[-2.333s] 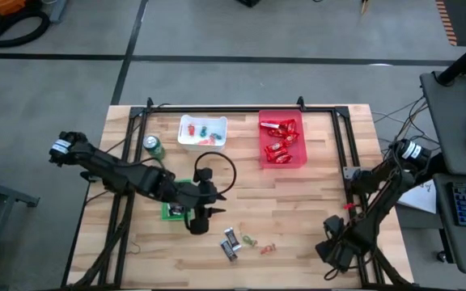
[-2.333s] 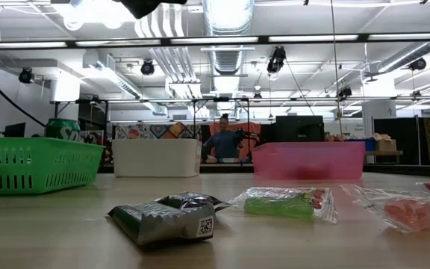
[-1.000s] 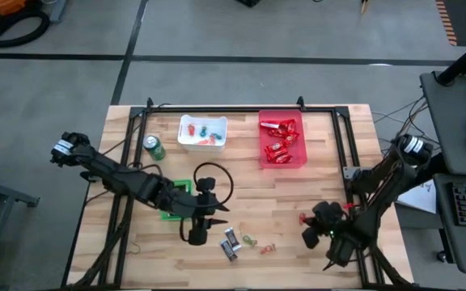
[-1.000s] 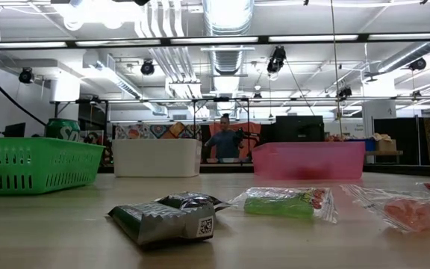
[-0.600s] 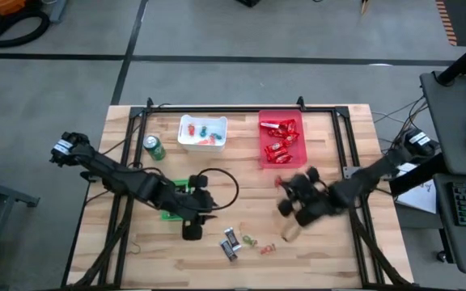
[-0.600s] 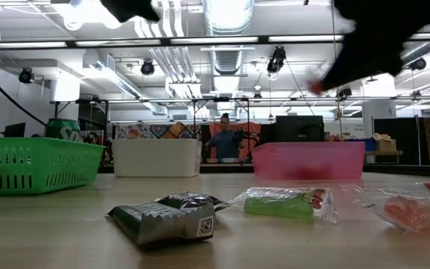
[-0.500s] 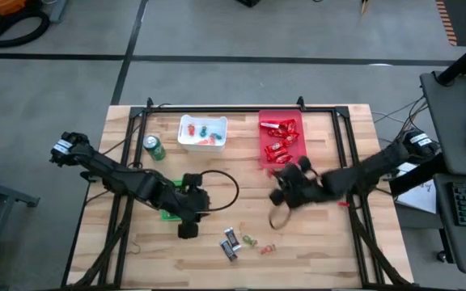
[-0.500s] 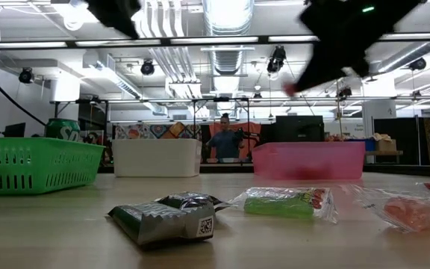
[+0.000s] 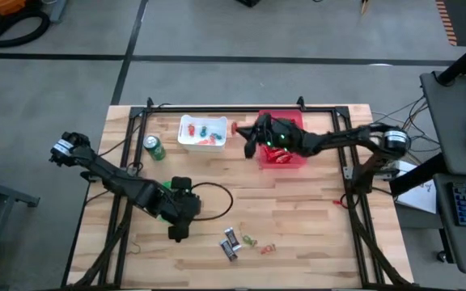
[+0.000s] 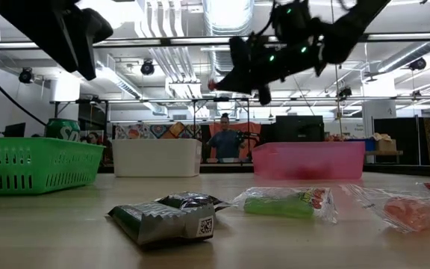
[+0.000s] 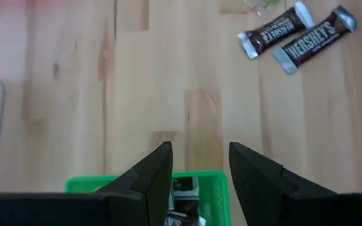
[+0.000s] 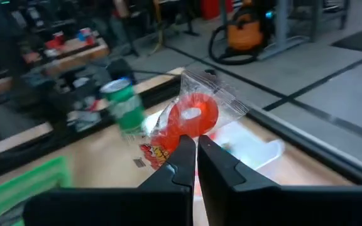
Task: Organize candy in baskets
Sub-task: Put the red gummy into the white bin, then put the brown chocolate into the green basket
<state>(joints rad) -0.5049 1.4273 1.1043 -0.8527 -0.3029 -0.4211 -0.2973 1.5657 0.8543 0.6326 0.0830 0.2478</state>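
Observation:
My right gripper point(image 9: 243, 132) is shut on a red ring candy in a clear wrapper point(image 12: 193, 115), high above the gap between the white basket point(image 9: 202, 132) and the red basket point(image 9: 291, 155). My left gripper point(image 11: 200, 150) is open and empty above the near edge of the green basket point(image 11: 215, 182), which holds dark bars. My left arm hides most of that basket in the high view. Two dark bars point(image 9: 230, 242), a green piece point(image 9: 249, 240) and an orange piece point(image 9: 267, 248) lie on the table near its front edge. My right gripper pinches the clear wrapper's edge point(image 12: 192, 134), just below the red ring, between its two fingertips. The fingers come roughly level from the table's right. The candy sticks out past the fingertips, lifted clear of the table and both baskets.
A green drink can point(image 9: 153, 147) stands left of the white basket, which holds a few small pieces. The red basket holds red-wrapped bars. A black frame point(image 9: 217, 107) runs along the table's far edge and sides. A person point(image 10: 223, 140) shows far behind the table.
My right gripper has swung from the table's near right corner up and toward the far left, carrying the red ring candy, and now hangs between the white and red baskets. My left gripper has drawn a little toward the table's left, away from the loose bars.

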